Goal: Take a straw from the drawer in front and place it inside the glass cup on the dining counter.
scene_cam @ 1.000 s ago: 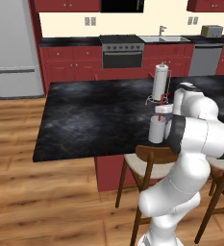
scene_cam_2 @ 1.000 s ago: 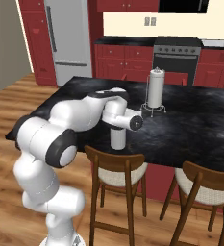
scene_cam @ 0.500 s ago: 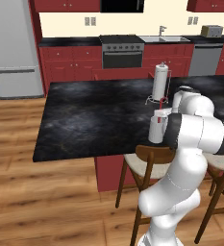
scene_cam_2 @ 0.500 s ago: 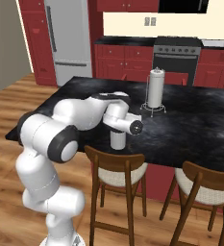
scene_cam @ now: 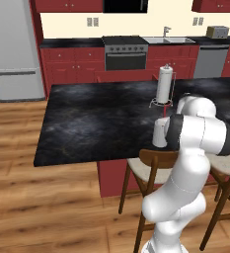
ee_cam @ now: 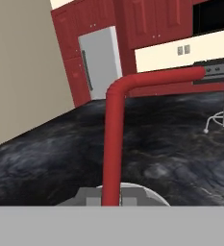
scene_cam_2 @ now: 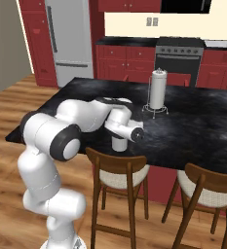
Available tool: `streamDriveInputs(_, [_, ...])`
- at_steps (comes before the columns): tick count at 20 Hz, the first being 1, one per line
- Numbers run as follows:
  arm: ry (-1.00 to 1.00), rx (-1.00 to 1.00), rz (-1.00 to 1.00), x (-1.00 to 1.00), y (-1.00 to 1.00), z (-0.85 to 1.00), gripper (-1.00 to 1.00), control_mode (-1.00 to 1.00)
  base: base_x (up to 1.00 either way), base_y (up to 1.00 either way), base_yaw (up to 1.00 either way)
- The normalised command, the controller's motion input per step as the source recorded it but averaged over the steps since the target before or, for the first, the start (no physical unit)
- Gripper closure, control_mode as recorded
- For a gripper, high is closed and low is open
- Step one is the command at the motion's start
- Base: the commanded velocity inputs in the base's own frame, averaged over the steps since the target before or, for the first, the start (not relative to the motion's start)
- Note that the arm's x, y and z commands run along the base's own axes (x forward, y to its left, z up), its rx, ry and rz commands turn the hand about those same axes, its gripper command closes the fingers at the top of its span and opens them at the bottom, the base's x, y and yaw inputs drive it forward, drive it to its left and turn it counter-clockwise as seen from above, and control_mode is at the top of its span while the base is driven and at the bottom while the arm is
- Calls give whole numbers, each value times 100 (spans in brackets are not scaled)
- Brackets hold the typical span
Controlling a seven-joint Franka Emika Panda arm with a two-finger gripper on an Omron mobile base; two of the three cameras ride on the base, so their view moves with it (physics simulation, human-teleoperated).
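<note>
The glass cup [scene_cam: 159,134] [scene_cam_2: 119,144] stands near the front edge of the dining counter [scene_cam: 96,123] [scene_cam_2: 193,126]. My gripper [scene_cam_2: 128,133] [ee_cam: 111,197] hangs right over it, shut on the dark red straw [ee_cam: 114,139]. In the hand view the straw stands between the grey pads [ee_cam: 88,195], bent sideways at its top, and its lower end runs down to the cup's pale rim [ee_cam: 149,194]. From the left base view a short red piece of the straw [scene_cam: 164,115] sticks up above the cup, beside my forearm. The drawer is out of view.
A white paper-towel roll [scene_cam: 165,84] [scene_cam_2: 158,89] on a wire stand sits just behind the cup. Two wooden chairs [scene_cam_2: 117,170] [scene_cam_2: 207,187] are tucked under the counter's near edge. Stove, sink and fridge [scene_cam: 15,49] line the far wall.
My hand has sunk a little toward the cup, with the straw still in it. The cup and the towel roll have stayed put.
</note>
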Motion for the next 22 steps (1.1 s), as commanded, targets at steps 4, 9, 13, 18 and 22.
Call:
streamDriveInputs(4, [0,0,0,0,0,-11,-100,-100,0,0,0])
streamDriveInputs(9, [0,0,-1,-7,0,1,-100,-100,0,0,0])
streamDriveInputs(13, [0,0,-4,-11,0,27,-100,-100,0,0,0])
streamDriveInputs(18, [2,0,-1,-19,0,52,-100,-100,0,0,0])
streamDriveInputs(22, [13,0,0,-39,0,48,-100,-100,0,0,0])
